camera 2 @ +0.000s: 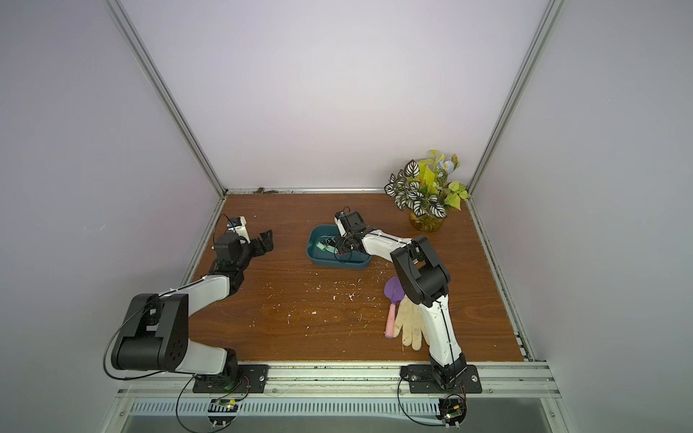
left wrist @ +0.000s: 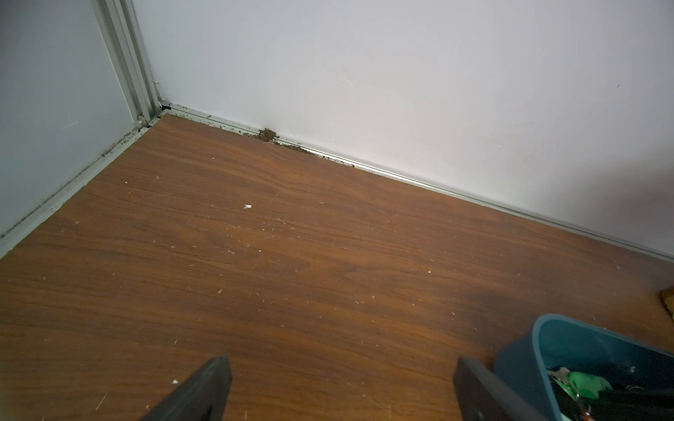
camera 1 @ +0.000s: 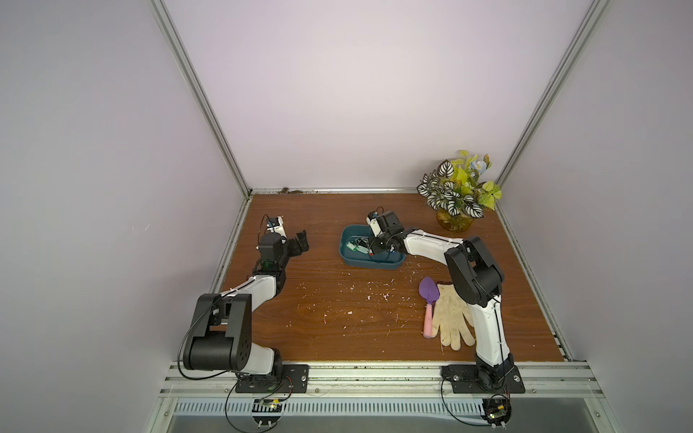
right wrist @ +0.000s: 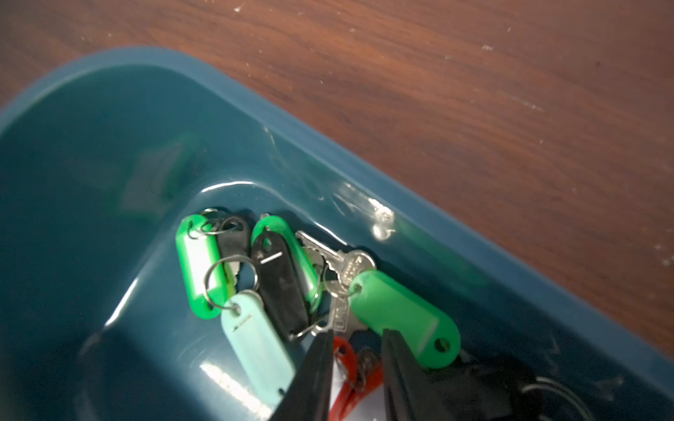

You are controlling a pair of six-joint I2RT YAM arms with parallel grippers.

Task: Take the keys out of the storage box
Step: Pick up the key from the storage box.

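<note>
The storage box (camera 1: 369,264) (camera 2: 333,264) is a shallow dark teal tray on the wooden table, midway across it in both top views. Inside lie the keys (right wrist: 277,277) (camera 1: 354,245), a heap of rings with green, pale green, black and red tags. My right gripper (right wrist: 355,339) (camera 1: 375,247) reaches down into the box. Its jaws stand narrow, still closing, with a red tag and a silver key between them. My left gripper (left wrist: 343,368) (camera 1: 302,243) hovers open and empty over bare table left of the box, whose corner (left wrist: 536,339) shows beside one finger.
An amber pot with a leafy plant (camera 1: 454,221) stands at the back right. A purple-and-pink trowel (camera 1: 428,300) and a pale glove (camera 1: 452,318) lie at the front right, beside my right arm. Walls close the table at the back and both sides. White crumbs speckle the wood.
</note>
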